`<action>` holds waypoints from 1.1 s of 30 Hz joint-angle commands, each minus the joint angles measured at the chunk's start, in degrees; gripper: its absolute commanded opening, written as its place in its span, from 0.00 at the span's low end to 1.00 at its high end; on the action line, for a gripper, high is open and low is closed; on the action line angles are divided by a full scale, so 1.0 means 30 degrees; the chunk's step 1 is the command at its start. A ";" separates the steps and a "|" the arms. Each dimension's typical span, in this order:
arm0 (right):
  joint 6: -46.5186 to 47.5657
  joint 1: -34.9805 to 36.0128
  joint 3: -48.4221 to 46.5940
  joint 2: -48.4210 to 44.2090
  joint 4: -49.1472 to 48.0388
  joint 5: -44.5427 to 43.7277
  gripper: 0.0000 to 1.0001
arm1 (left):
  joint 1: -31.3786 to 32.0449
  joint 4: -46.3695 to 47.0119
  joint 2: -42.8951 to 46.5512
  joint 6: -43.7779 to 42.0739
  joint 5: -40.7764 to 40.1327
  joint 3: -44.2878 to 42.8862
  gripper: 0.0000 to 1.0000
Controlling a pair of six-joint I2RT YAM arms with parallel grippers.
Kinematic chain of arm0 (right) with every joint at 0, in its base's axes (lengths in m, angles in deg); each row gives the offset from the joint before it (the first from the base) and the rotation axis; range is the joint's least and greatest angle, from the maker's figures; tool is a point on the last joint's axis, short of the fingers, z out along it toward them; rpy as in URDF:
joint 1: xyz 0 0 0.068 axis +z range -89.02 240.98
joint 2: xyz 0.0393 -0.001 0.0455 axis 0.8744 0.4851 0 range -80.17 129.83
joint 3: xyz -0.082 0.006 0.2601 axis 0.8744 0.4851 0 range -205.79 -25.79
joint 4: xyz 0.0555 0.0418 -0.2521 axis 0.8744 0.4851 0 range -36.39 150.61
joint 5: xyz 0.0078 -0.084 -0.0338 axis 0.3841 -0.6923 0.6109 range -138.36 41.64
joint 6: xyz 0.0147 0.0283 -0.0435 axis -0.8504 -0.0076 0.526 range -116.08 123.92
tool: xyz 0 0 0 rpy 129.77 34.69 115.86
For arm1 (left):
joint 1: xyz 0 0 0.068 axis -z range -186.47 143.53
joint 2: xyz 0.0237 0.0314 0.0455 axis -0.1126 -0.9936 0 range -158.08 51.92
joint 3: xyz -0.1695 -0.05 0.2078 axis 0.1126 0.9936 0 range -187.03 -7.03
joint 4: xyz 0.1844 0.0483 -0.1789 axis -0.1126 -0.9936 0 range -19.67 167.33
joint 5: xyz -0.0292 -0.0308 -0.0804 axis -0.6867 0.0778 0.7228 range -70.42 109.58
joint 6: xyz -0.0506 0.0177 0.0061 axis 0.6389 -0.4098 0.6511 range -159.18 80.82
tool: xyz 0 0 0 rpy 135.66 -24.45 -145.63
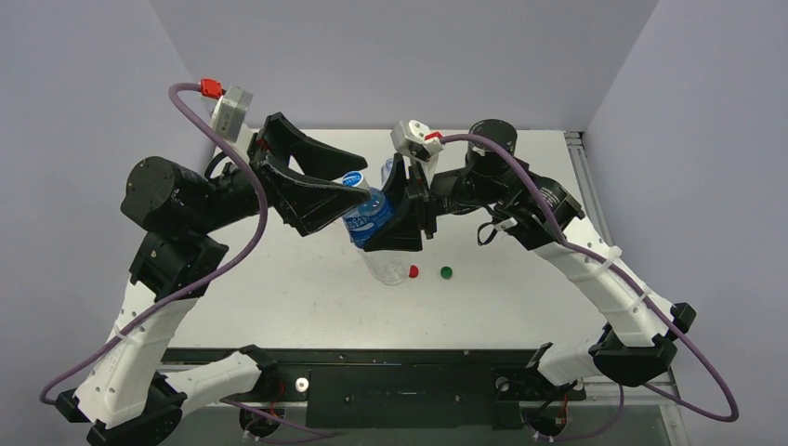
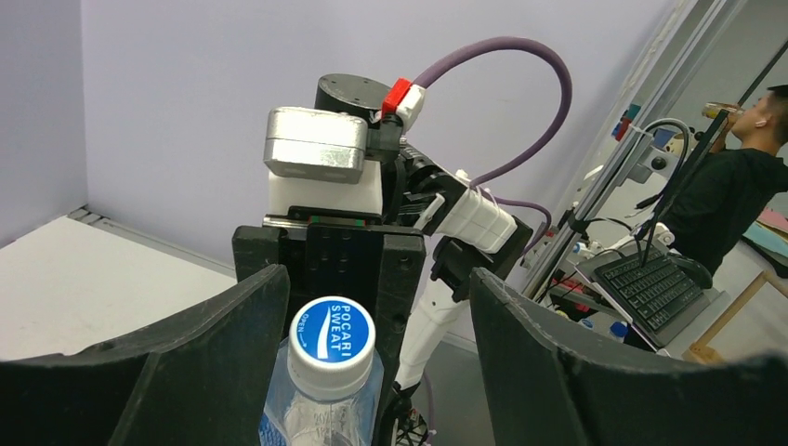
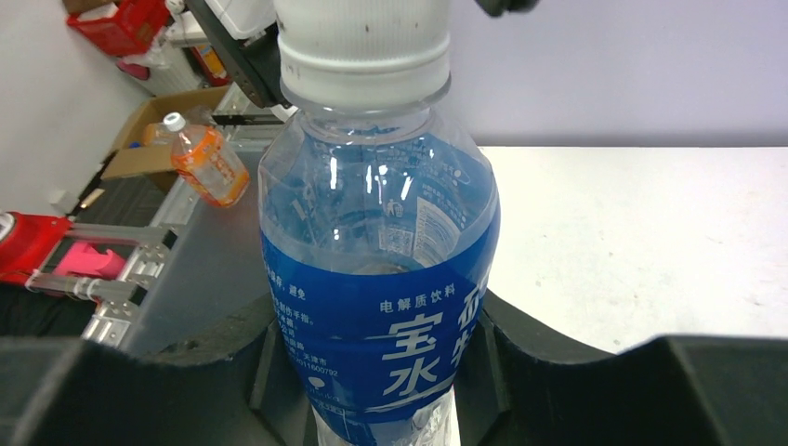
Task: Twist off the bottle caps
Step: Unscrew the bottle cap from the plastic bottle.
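A clear bottle with a blue label (image 1: 369, 216) hangs tilted above the table's middle. My right gripper (image 1: 398, 221) is shut on its labelled body (image 3: 381, 232), one finger on each side. The bottle's whitish cap with a blue top (image 2: 331, 344) sits on its neck, between the fingers of my left gripper (image 2: 376, 307). That gripper is open: the cap lies against one finger (image 2: 214, 372) and a wide gap separates it from the other finger (image 2: 558, 372). A red cap (image 1: 413, 271) and a green cap (image 1: 446, 272) lie loose on the white table (image 1: 279, 288), below the bottle.
A metal rail (image 1: 578, 163) runs along the table's right edge. Beyond the table stand a cardboard box with an orange bottle (image 3: 209, 163), a keyboard (image 2: 650, 288) and a person (image 2: 734, 186).
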 commanded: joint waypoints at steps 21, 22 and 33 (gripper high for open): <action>0.2543 0.0066 -0.2819 0.0611 0.2578 -0.1644 0.00 | -0.0456 0.0257 -0.0262 -0.0224 0.0791 0.0491 0.42; 0.2543 0.0070 -0.2760 0.0612 0.2568 -0.1635 0.00 | -0.0523 0.0314 -0.0281 -0.0193 0.0786 0.0473 0.41; 0.2694 -0.0063 -0.2733 0.0693 0.2735 -0.1711 0.00 | -0.0626 0.0676 -0.0355 -0.0287 0.1134 0.0290 0.00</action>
